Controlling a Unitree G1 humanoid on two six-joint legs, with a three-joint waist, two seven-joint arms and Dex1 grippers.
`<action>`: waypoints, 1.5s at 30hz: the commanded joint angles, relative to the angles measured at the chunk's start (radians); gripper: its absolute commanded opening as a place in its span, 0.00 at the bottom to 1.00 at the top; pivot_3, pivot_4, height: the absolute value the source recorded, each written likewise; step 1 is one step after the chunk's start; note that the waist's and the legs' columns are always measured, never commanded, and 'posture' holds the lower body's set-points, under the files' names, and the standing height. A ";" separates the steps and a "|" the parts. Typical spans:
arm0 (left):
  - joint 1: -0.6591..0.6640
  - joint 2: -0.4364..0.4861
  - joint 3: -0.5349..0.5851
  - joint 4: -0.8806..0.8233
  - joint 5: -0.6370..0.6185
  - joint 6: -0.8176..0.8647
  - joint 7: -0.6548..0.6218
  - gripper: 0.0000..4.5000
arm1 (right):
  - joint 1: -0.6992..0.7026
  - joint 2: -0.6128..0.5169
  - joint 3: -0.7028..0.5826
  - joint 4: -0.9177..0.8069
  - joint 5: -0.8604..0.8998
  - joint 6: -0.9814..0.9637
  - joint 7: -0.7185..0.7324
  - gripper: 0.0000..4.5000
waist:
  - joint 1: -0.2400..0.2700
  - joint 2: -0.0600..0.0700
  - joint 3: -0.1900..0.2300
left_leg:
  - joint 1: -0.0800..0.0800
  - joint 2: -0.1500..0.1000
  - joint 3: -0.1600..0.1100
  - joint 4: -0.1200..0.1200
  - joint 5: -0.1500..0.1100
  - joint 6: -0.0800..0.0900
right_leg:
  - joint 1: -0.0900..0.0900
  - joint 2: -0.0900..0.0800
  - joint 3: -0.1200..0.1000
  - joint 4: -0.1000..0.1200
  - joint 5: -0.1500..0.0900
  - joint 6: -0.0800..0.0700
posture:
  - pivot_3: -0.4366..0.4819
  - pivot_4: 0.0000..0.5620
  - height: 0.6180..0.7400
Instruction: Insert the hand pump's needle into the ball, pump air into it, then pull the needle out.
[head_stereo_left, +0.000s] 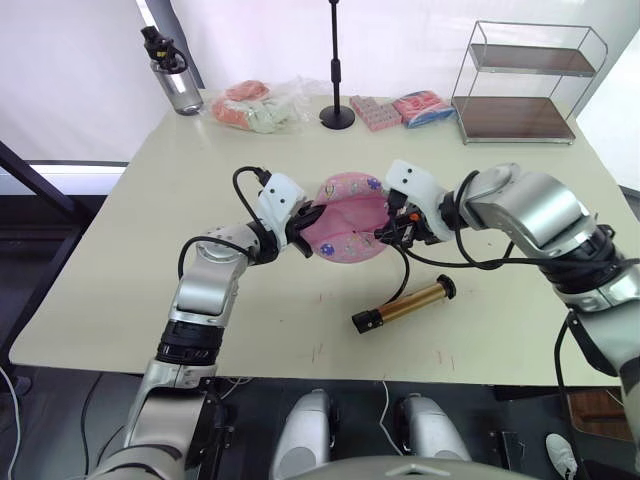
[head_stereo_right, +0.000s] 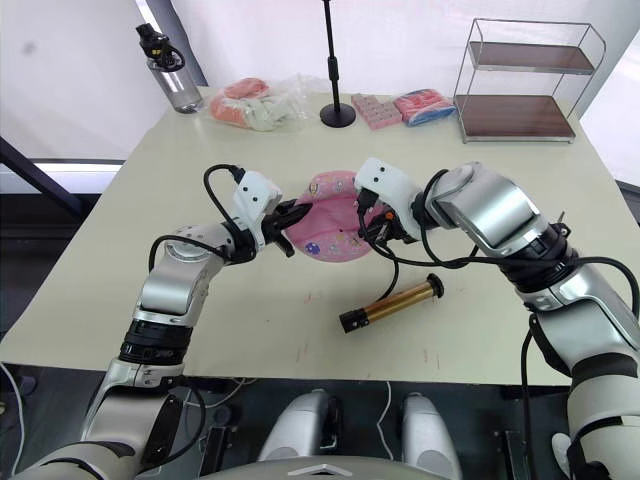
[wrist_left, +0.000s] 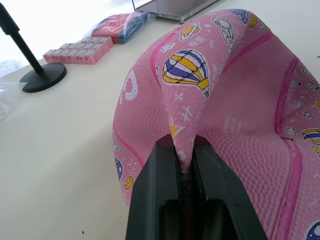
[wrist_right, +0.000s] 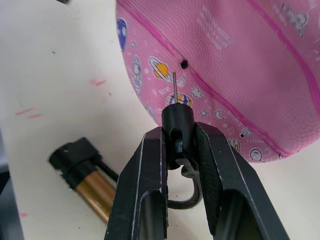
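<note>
Over on the left, the left tool (wrist_left: 186, 165) is pinching a fold of the pink ball (head_stereo_left: 347, 228), and that fold says plenty about how the thing handles: it is limp, well short of air, its skin puckering up between the black fingers (wrist_left: 155, 190) like cloth. It looks light and grippy with its pebbled surface, so a pinch on a loose ridge seems a fair way to steady it, though I'd guess it will cave rather than push back when the needle presses in. The ball sits mid-worktop (head_stereo_left: 150, 250), between the two arms. Moving across, its valve hole (wrist_right: 184, 64) shows as a small dark dot beside a pink seam. The needle (wrist_right: 174, 85) points up toward that dot, its tip a little short of the hole and slightly off to one side, not yet in. It is a thin silvery pin, surely easy to bend, so holding it by the black fitting (wrist_right: 177, 117) is the sensible place, and that is just where the right tool (wrist_right: 179, 142) is clamped. From the fitting the soft black hose (head_stereo_left: 404, 275) loops down to the hand pump (head_stereo_left: 405, 304), which lies on its side on the worktop, near the ball, toward the front edge, untouched by either tool; rigid metal, likely to roll.
</note>
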 joint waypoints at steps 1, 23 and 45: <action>0.022 -0.017 -0.051 0.010 -0.004 0.010 -0.024 0.00 | -0.045 0.020 0.014 0.037 -0.033 -0.018 0.023 0.07 | 0.000 0.000 0.000 | 0.000 0.000 0.000 0.000 0.000 0.000 | 0.000 0.000 0.000 0.000 0.000 0.000 | 0.48 0.27 0.96; 0.045 -0.008 -0.044 -0.020 -0.013 0.019 -0.037 0.00 | -0.069 0.100 0.011 0.145 -0.144 -0.048 0.049 0.07 | -0.005 0.001 -0.001 | 0.000 0.000 -0.001 0.000 0.000 0.000 | 0.000 0.000 -0.001 0.000 0.000 -0.001 | 0.48 0.27 0.96; 0.051 -0.010 -0.046 -0.038 -0.029 0.021 -0.041 0.00 | -0.050 0.136 0.073 0.132 -0.204 -0.060 0.085 0.07 | -0.011 0.002 -0.001 | 0.001 0.000 -0.001 0.000 0.000 0.000 | 0.000 0.000 -0.001 0.000 0.000 -0.001 | 0.48 0.27 0.96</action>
